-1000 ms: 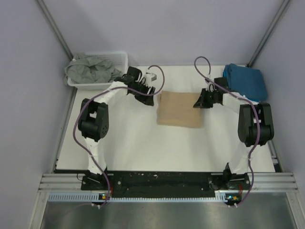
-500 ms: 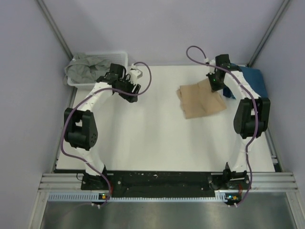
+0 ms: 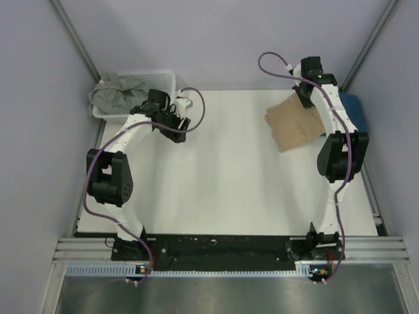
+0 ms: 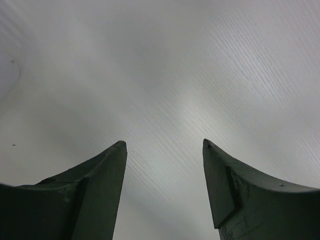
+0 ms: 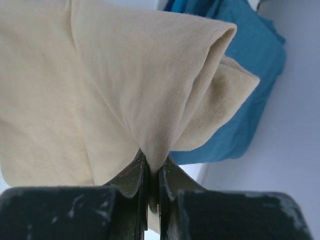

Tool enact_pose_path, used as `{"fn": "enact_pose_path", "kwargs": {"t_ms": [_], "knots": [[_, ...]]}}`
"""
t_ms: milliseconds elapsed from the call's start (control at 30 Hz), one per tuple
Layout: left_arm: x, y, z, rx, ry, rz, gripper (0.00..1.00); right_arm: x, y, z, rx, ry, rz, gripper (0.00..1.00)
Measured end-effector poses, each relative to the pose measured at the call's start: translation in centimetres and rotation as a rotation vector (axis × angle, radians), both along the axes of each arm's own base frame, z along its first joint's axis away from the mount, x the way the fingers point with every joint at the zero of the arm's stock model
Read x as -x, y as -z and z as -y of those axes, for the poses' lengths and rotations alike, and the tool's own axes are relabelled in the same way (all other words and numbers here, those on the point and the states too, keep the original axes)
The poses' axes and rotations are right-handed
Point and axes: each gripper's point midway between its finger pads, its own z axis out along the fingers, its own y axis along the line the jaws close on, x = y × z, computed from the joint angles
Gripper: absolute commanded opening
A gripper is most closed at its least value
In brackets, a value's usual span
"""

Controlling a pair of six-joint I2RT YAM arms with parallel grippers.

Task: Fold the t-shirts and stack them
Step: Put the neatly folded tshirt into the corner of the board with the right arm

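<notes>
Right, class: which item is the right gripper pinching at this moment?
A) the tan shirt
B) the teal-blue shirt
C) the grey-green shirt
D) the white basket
A: in the right wrist view the right gripper is shut on a fold of the tan shirt, while the teal-blue shirt sits beyond it, ungripped.

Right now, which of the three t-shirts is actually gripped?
The tan t-shirt, pinched in the right gripper. The teal t-shirt lies free in the far right corner; the grey-green t-shirt sits in the white basket.
</notes>
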Motion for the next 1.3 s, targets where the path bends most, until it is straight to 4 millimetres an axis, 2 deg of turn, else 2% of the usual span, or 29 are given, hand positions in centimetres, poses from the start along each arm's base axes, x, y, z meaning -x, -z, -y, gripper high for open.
{"fn": "enact_pose_path", "kwargs": {"t_ms": [367,600,967,1167,1300], "knots": [[0.4,0.8,-0.6,-0.009,-0.008,-0.018,0.66,-2.6,-4.9,4.6,0.105,0.064,0.111,0.0],[0.3,0.9,-1.0,-0.013,-0.017,-0.021,0.66,-3.8,-7.7,5.1,0.126,0.066,0.186,0.0],[0.2,0.9,-1.3,-0.018,-0.023,-0.017,0.66,-3.7,-9.0,6.2,0.198,0.032,0.189,0.0],[0.1,1.0,-1.5,-0.02,-0.028,-0.017,0.66,-3.1,-10.1,8.6,0.196,0.049,0.206,0.0],[0.1,1.0,-1.7,-0.024,-0.033,-0.017,0.66,-2.9,-9.4,10.7,0.189,0.067,0.197,0.0]]}}
